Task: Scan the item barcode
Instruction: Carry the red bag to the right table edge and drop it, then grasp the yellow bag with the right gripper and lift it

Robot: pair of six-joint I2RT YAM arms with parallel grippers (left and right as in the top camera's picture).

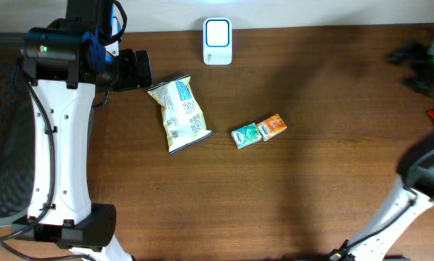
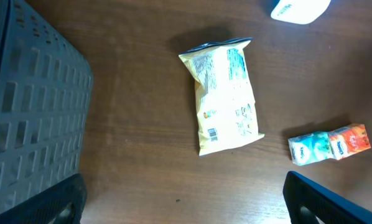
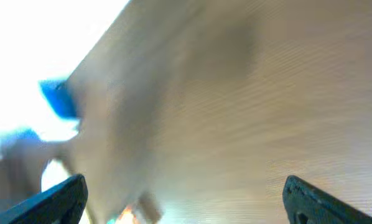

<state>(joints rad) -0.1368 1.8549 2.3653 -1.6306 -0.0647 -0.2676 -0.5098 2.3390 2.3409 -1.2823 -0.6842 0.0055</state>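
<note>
Item: the snack bag (image 1: 179, 114) looks like the thing to scan. It lies flat on the table (image 1: 311, 188) near the middle, at about 7 o'clock from the scanner (image 1: 217, 41) in the overhead view and well apart from it.
Long axis: it runs from about 11 o'clock to 5 o'clock, with the dark sealed end pointing to 11, toward the far edge.
Barcode: the barcode (image 2: 211, 134) faces up, on the near-left part of the bag toward its 5 o'clock end.
Left gripper: the left gripper (image 2: 185, 202) hangs at about 10 o'clock from the bag, its fingers spread wide and holding nothing.
Right gripper: the right gripper (image 3: 185, 199) is out at the 3 o'clock edge. Its picture is smeared, but the fingers (image 3: 55, 199) stand wide apart with nothing between them.
Step in hand: I judge it to be the reach for the bag, and the left arm is the closer one.
Doing it well: pinch across the short width near the sealed end, so the fingers stay off the barcode. Lift gently, since a soft bag may sag or crumple. Then turn the printed face toward the scanner window.
Risk: the two small packs (image 1: 259, 131) sit at 4 o'clock from the bag, and the crate (image 2: 30, 106) stands at 9 o'clock, so swing clear of both.
</note>
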